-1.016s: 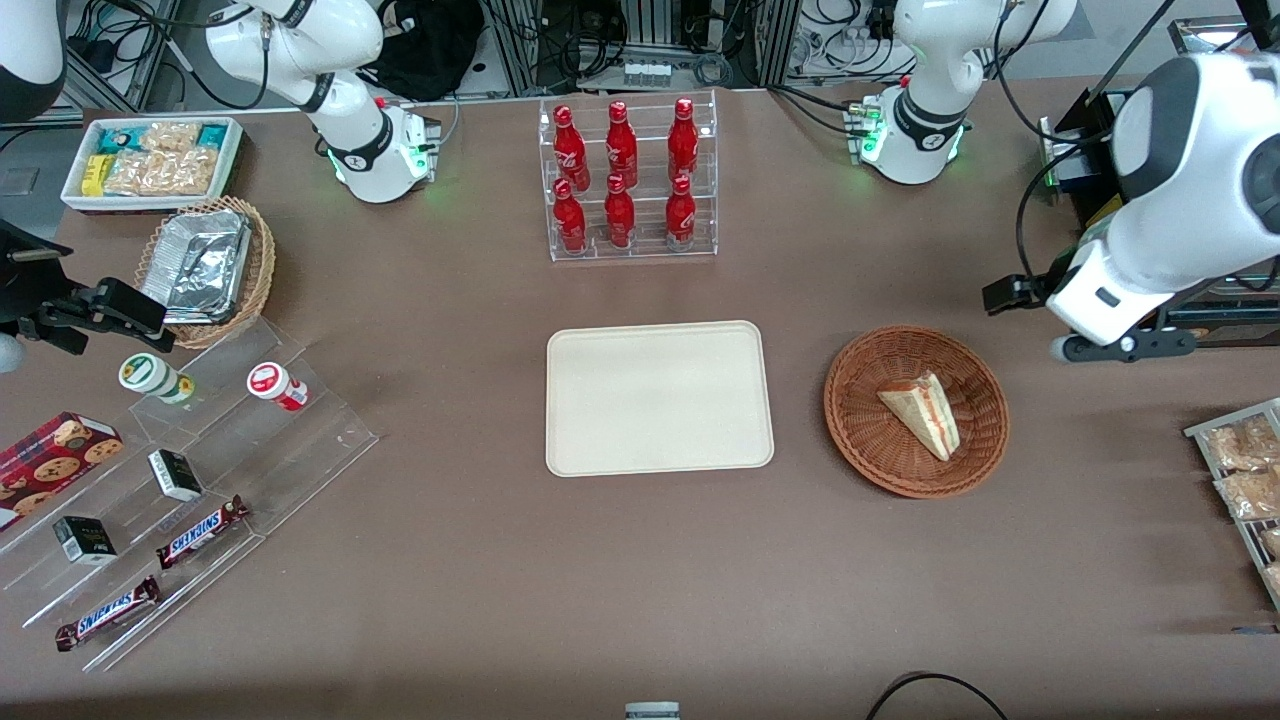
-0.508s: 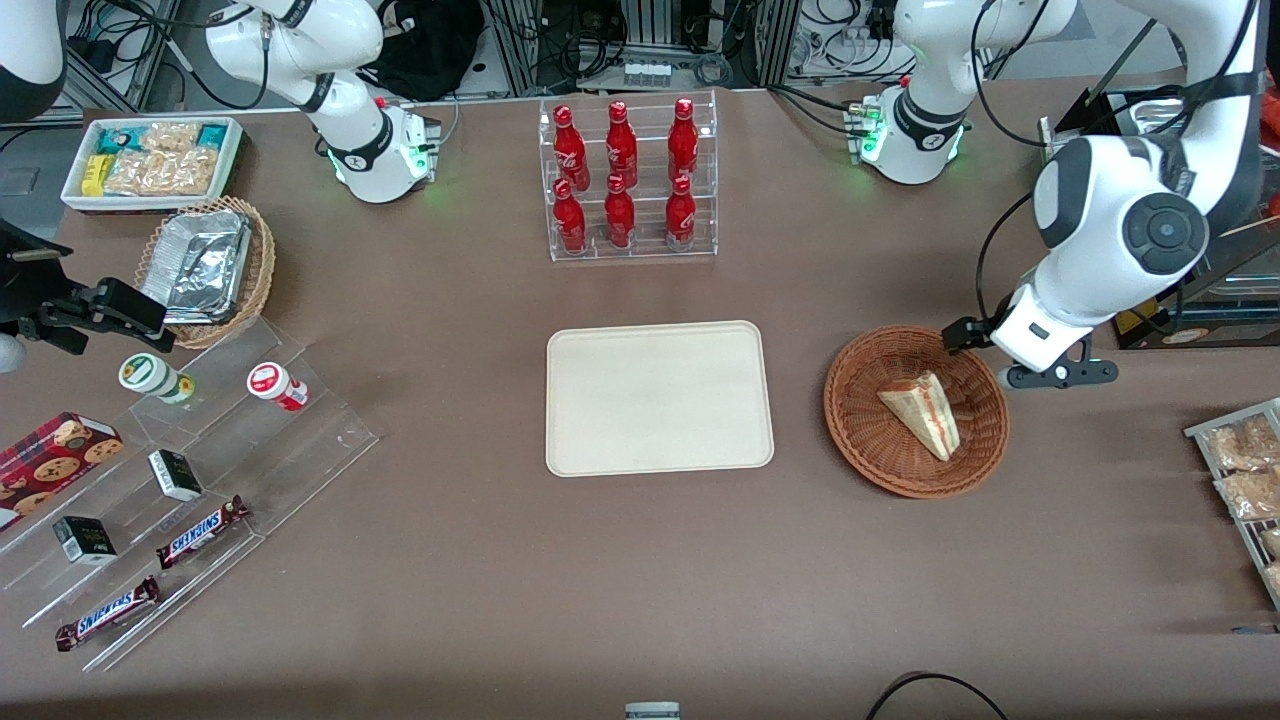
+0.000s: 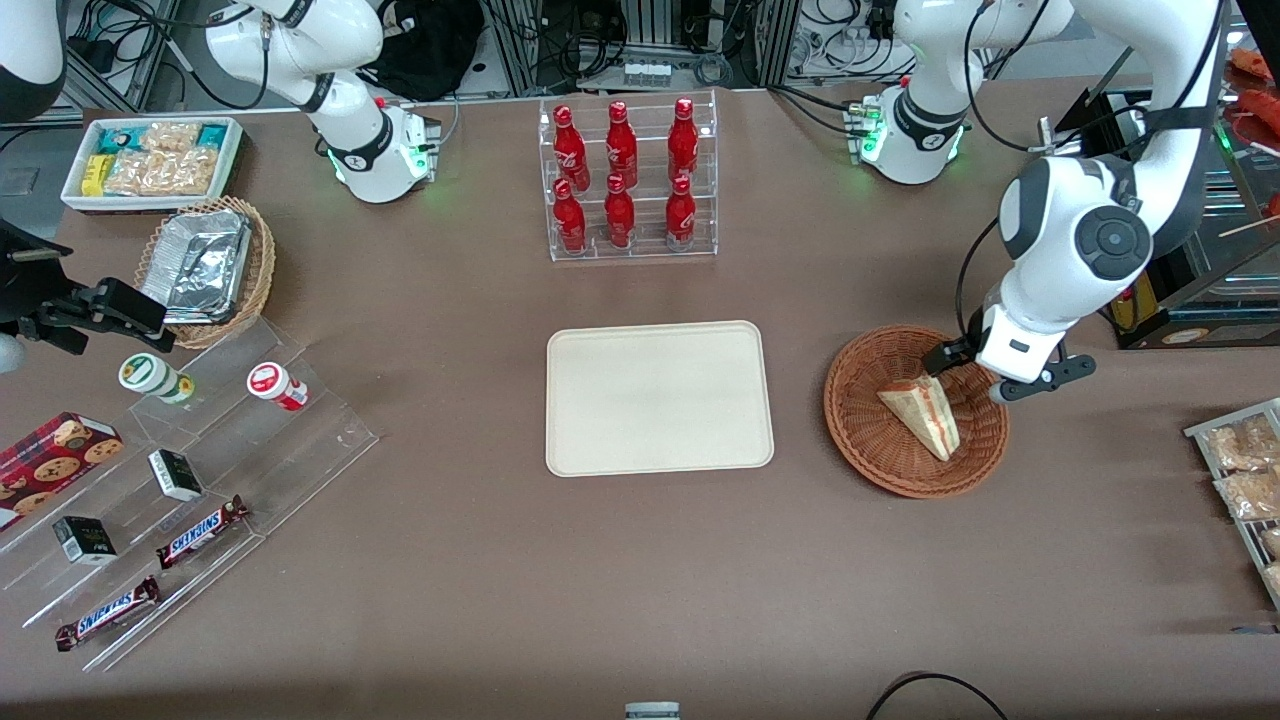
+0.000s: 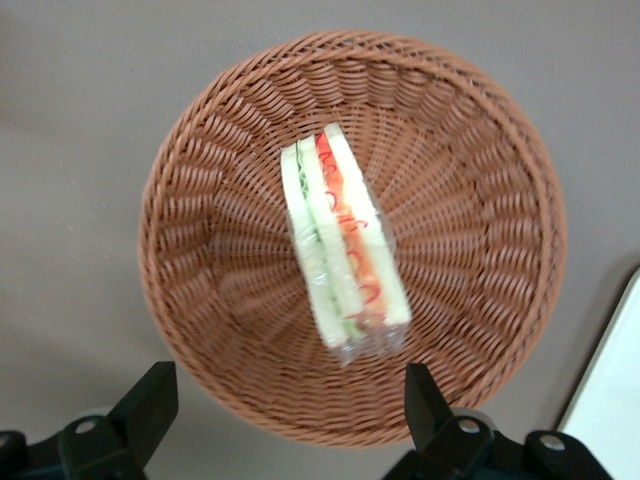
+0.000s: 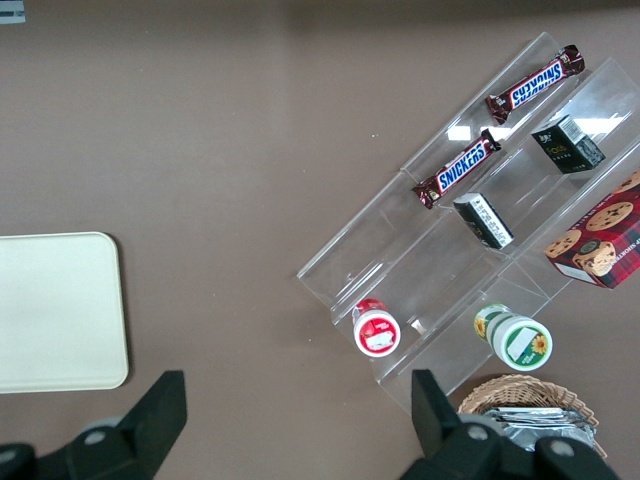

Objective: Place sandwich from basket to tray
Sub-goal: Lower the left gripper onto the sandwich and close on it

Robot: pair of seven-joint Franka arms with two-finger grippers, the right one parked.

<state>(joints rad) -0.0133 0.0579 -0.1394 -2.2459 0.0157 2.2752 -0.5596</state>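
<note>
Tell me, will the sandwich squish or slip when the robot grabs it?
Probably a bit of both. The sandwich looks like soft white bread, so a hard pinch could dent it. It seems wrapped in shiny clear film, which may be slippery. It's small, so likely light. The open gripper hovers above the basket, not touching it.

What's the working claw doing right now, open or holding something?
Left claw: open, holding nothing, hovering above the basket with the sandwich lying in it.

End effector (image 4: 285,400) spread wide above the basket (image 3: 860,430) – bare desk (image 3: 800,400) between basket and tray (image 3: 660,398), nothing standing in between.
</note>
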